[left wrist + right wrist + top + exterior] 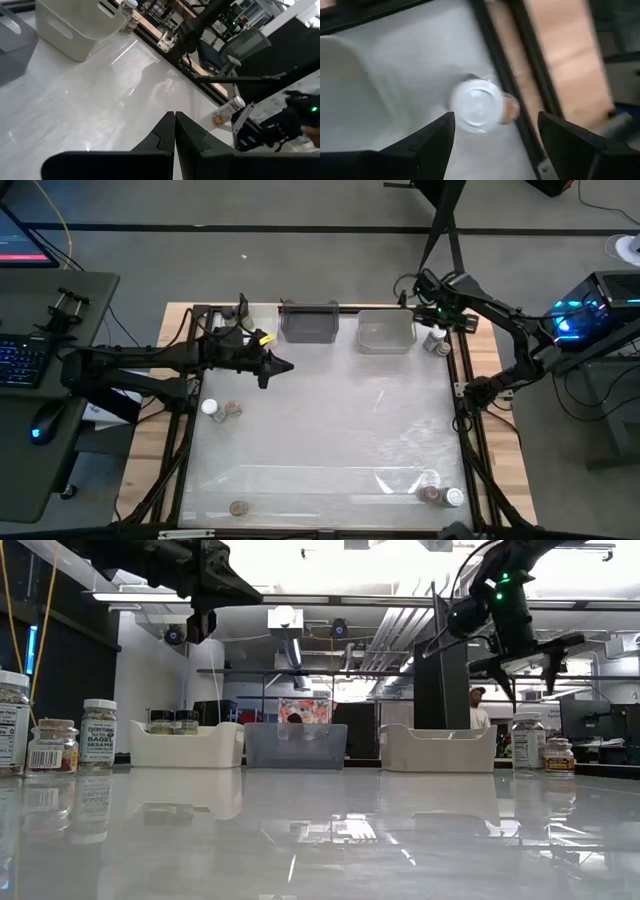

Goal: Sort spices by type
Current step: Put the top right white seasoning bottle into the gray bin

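Small spice jars stand upright in scattered groups on the table. A white-capped jar (pixel 477 107) with a brown-capped one (pixel 509 110) beside it stands at the far right edge (pixel 435 343), by the pale bin. My right gripper (pixel 495 125) hovers open above this pair, one finger on either side, clear of both. Another pair (pixel 221 409) is at the left, one brown-capped jar (pixel 238 507) near the front edge, and a pair (pixel 442 496) at the near right corner. Two dark-capped jars (pixel 173 721) sit in the left white bin. My left gripper (pixel 285 366) hangs shut, high over the table's left middle.
Three bins line the far edge: a white one (pixel 185 745), a grey one (pixel 308 322) and a pale one (pixel 386 332). A dark frame (pixel 462 410) runs along the table's sides. The glossy middle of the table (pixel 330 430) is free room. A person (pixel 478 710) stands in the room behind.
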Controlling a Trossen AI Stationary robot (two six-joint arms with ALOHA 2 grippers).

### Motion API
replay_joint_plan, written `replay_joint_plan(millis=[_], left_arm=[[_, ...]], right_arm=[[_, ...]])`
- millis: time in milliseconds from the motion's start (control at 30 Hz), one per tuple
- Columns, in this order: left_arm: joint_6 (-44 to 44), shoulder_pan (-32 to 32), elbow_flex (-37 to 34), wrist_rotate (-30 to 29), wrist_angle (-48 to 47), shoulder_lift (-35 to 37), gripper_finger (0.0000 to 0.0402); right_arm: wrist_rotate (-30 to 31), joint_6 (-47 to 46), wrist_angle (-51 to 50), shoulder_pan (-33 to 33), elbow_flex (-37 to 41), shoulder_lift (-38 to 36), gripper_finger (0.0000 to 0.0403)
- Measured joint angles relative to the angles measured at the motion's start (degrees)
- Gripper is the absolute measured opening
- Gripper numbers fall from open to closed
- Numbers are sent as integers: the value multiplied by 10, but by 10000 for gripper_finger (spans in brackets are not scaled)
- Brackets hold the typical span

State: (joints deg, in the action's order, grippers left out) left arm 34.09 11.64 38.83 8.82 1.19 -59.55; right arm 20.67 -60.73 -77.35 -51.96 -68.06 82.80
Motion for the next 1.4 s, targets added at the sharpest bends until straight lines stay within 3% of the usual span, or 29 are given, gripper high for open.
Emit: replay_joint_plan(millis=[133, 433, 1033, 1400], left_arm=[[-24, 1, 0, 1, 0, 0, 0], [-28, 17, 0, 75, -1, 0, 0], [-16, 19, 0, 81, -1, 0, 0], [-16, 19, 0, 65, -1, 0, 0]], right_arm=[[32, -105, 35, 25, 23, -25, 280], [41, -184, 131, 28, 93, -35, 280], [33, -198, 180, 11, 183, -35, 275], [45, -127, 213, -9, 183, -35, 199]])
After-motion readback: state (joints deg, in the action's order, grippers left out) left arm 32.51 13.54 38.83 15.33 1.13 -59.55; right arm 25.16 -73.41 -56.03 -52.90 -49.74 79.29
